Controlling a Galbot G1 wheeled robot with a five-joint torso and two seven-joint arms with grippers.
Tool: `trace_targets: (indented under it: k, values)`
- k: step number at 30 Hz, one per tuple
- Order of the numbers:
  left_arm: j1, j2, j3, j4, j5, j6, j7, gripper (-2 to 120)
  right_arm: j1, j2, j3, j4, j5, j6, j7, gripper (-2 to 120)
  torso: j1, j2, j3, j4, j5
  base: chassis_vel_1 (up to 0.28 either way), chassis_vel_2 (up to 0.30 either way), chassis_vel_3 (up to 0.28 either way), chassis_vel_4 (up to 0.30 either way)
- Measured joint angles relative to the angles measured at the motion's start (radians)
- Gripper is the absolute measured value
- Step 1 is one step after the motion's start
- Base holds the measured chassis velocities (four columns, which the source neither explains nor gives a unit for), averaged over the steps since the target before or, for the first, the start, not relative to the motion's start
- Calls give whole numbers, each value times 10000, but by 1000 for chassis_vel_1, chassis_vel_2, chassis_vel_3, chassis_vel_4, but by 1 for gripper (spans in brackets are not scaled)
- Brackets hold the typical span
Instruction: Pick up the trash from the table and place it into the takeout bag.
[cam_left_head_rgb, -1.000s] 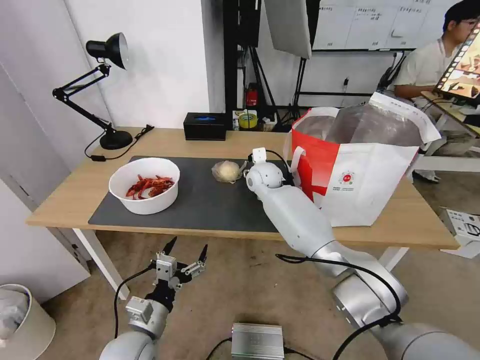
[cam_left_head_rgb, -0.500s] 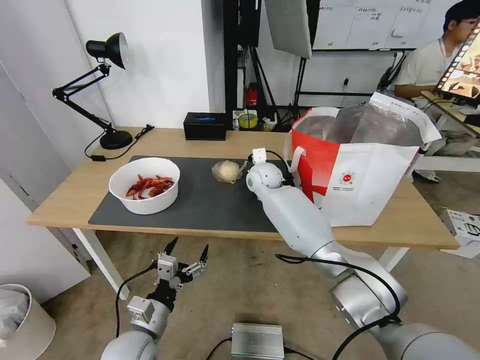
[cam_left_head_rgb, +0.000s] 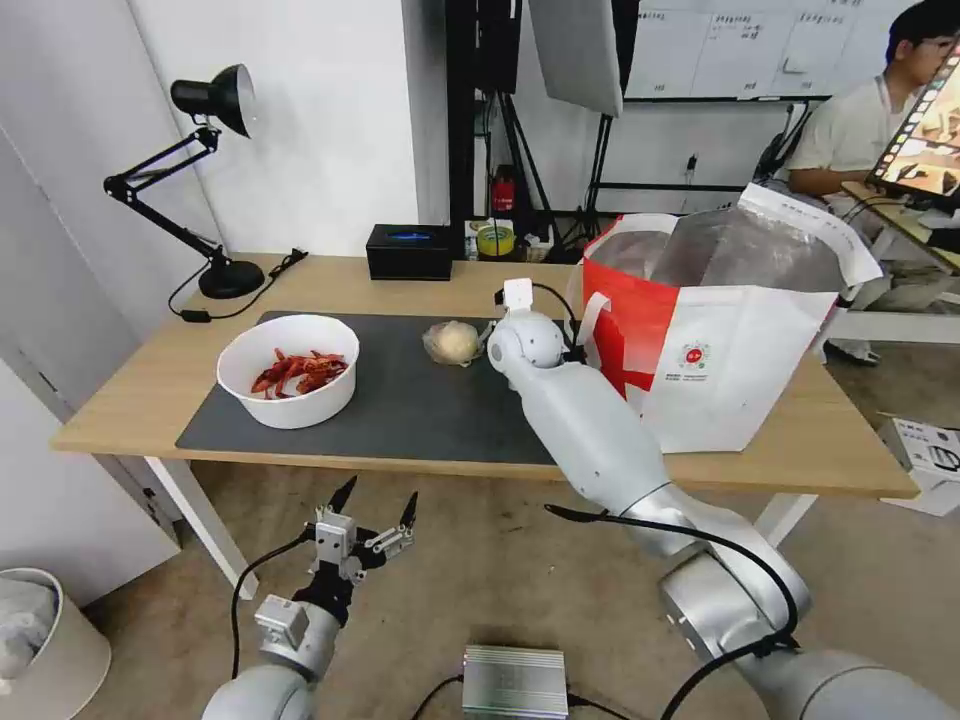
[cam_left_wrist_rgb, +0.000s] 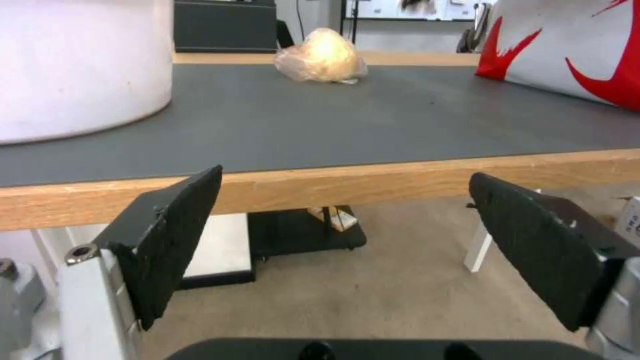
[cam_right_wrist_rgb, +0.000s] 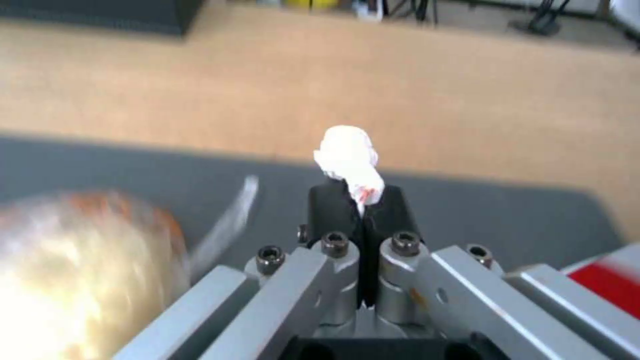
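My right gripper (cam_right_wrist_rgb: 357, 200) is shut on a small crumpled white tissue (cam_right_wrist_rgb: 347, 152) and holds it above the dark mat (cam_right_wrist_rgb: 507, 220). In the head view the right arm (cam_left_head_rgb: 590, 420) reaches over the mat between the clear bag with a beige lump (cam_left_head_rgb: 453, 342) and the red-and-white takeout bag (cam_left_head_rgb: 720, 340). The white bowl of crayfish shells (cam_left_head_rgb: 290, 372) sits on the mat's left part. My left gripper (cam_left_head_rgb: 373, 503) hangs open below the table's front edge (cam_left_wrist_rgb: 333, 185), empty.
A black desk lamp (cam_left_head_rgb: 215, 190) stands at the table's back left and a black rectangular box (cam_left_head_rgb: 409, 251) at the back middle. A white bin (cam_left_head_rgb: 45, 640) is on the floor at the left. A person sits behind the takeout bag.
The right wrist has risen slightly and shifted a little away from me. The left arm has stayed where it was.
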Motion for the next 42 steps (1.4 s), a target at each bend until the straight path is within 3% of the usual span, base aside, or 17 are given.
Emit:
trace_targets:
  k: [25,34,42]
  values:
    - [126,-156,-254,-139,9,-165,-42,100,-787,-560,-311,3552,692,-300,1533,0,0,0,0,1,0,0,0,0,0]
    - [149,-239,-261,-161,55,-185,-59,100,-1571,-988,-331,4905,817,-303,1586,0,-1,0,0,1,1,0,0,0,0]
    - [250,-275,-334,-205,81,-234,-75,100,-2538,-1915,51,7080,390,-190,1039,0,-1,0,-1,1,2,0,0,0,0]
